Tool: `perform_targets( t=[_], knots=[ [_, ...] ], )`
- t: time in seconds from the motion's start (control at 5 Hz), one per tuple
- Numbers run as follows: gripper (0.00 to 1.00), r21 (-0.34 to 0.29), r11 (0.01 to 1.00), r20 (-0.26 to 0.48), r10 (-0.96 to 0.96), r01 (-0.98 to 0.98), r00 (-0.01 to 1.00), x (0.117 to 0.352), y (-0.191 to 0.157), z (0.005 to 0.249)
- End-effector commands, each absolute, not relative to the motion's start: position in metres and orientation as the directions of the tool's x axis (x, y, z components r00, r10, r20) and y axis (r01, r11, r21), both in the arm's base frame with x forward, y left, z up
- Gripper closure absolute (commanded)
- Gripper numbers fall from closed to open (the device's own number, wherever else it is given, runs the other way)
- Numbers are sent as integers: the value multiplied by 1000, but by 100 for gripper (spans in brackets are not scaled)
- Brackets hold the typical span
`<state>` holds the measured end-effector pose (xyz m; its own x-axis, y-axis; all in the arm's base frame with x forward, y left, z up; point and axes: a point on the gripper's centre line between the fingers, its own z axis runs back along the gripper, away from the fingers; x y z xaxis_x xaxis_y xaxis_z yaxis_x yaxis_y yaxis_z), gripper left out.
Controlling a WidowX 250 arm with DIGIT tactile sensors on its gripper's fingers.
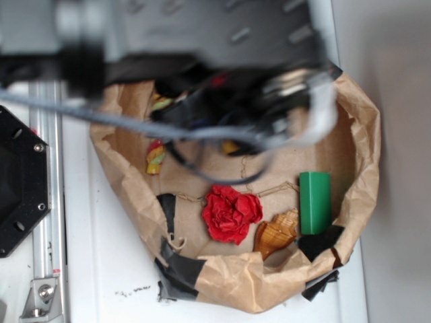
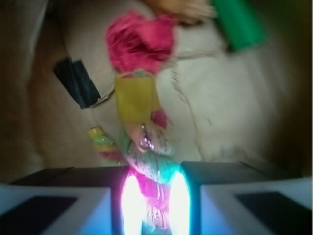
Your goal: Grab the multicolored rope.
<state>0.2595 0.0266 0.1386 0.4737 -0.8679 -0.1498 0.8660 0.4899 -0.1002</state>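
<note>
The multicolored rope [image 2: 146, 142] runs up between my fingers in the wrist view, red, green and pale strands, with a yellow end cap [image 2: 136, 98] hanging ahead. Its other end [image 2: 100, 139] shows to the left. My gripper [image 2: 152, 196] is shut on the rope, both pads pressed against it. In the exterior view the blurred arm hides the gripper [image 1: 232, 131] and most of the rope; one rope end [image 1: 155, 156] and a bit at the back [image 1: 161, 102] show at the left of the brown paper bag [image 1: 350, 121].
Inside the bag lie a red fabric flower [image 1: 231, 212], a green block [image 1: 315, 202] and a brown shell-like toy [image 1: 276, 232]. Black tape [image 1: 176, 266] patches the bag's front rim. A metal rail [image 1: 44, 202] runs at the left.
</note>
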Motion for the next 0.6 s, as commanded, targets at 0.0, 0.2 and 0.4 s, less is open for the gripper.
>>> perform_targets(
  t=[0.0,0.2,0.4],
  knots=[
    [100,-105,778,33,-620,620,784,271,-9,163],
    [100,-73,835,73,-541,545,838,273,-10,161],
    [100,-68,845,54,-527,530,848,273,-6,161]
  ],
)
